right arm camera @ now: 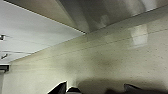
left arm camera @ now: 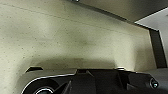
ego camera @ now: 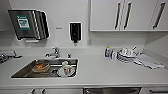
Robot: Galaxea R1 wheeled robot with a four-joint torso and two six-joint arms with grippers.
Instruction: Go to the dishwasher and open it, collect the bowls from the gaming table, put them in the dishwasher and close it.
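A kitchen bench [ego camera: 100,72] is faced head-on in the head view, with a steel sink [ego camera: 25,71] sunk into its left part and white wall cabinets [ego camera: 125,15] hung above on the right. The dishwasher [ego camera: 112,90] can just be made out at the very bottom edge, right of centre, as a strip of silver-grey metal front under the bench lip. Its long axis is run sideways along the bench edge, and it looks closed, though so little of it is seen that this is only a guess.

The key relation: the dishwasher is placed low and slightly right of the middle, so it's judged that the right arm is the nearer one. No bowls of the task and no gaming table can be spotted here.

As for containers: inside the sink, an orange-brown dish [ego camera: 40,67] and a white cup [ego camera: 65,67] with other crockery are piled up. On the right of the bench, a drying rack [ego camera: 126,56] is loaded with white cups and plates, a small bottle [ego camera: 107,51] is stood beside it, and a cloth [ego camera: 148,61] is spread out further right.

In both wrist views, speckled pale floor [left arm camera: 75,37] is shown, with dark robot parts along the edge. Whether either pincer is released or clenched cannot be told.
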